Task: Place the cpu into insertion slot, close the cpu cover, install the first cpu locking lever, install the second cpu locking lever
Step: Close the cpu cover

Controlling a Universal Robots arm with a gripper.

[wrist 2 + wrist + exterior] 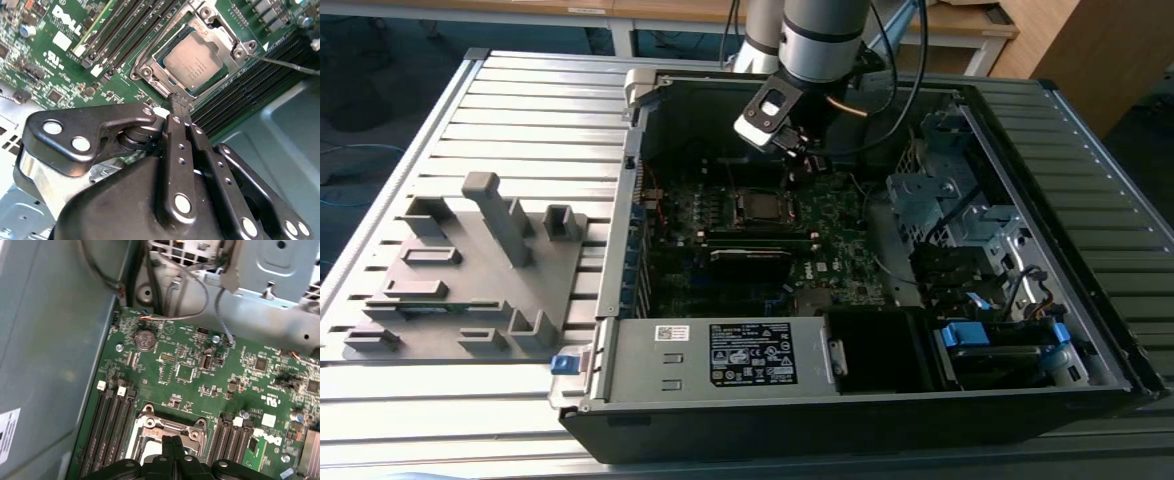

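My gripper (179, 101), fingers pressed together and empty, hangs just beside the insertion slot (167, 80), with the seated cpu (192, 62) straight ahead, framed by the lowered cpu cover (222, 37).

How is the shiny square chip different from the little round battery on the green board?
The cpu is square; the coin battery is round. The cpu sits framed by the cpu cover; the coin battery sits by itself. Both are silvery and lie flat on the motherboard.
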